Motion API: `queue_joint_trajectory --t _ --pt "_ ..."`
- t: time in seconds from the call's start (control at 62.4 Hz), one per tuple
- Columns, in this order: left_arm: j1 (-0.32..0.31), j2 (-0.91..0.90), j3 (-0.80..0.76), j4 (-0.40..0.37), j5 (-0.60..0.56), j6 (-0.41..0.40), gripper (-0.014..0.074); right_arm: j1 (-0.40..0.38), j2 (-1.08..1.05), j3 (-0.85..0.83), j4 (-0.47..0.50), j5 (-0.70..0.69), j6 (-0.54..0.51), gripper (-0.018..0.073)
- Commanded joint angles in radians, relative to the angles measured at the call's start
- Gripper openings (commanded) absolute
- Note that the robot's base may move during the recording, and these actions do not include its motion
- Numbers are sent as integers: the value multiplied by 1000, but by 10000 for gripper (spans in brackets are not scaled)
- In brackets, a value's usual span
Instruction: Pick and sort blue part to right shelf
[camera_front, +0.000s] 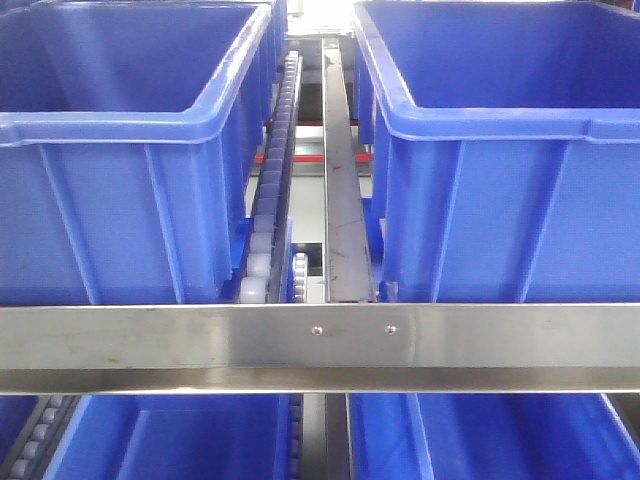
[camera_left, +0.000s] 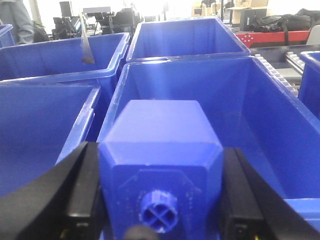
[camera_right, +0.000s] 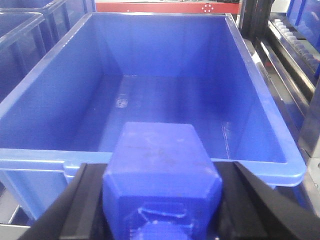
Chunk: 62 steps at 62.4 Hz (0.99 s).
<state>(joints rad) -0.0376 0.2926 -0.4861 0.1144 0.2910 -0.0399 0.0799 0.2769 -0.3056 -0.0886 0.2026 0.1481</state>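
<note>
No words, numbers, labels or brand marks are readable on the right shelf or its blue bins.

Left gripper clamped on blue block; right gripper clamped on blue part.

Held: blue part, a blue plastic block with sloped shoulders and a broad knob on the end nearest the wrist, clamped between the two black fingers of the right gripper, long axis pointing forward. The right shelf is a steel rack with a riveted front rail, white roller tracks and deep blue bins. One bin sits just ahead of and below the pincer tips.
</note>
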Motion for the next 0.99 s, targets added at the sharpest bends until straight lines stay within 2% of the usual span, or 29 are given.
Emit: queue_joint_trajectory --t 0.0,0.977 --pt "2 7 -30 1 -91 0 279 -4 6 -31 -11 -96 -7 440" --pt "2 7 -30 1 -91 0 279 -4 6 -31 -11 -105 -7 440"
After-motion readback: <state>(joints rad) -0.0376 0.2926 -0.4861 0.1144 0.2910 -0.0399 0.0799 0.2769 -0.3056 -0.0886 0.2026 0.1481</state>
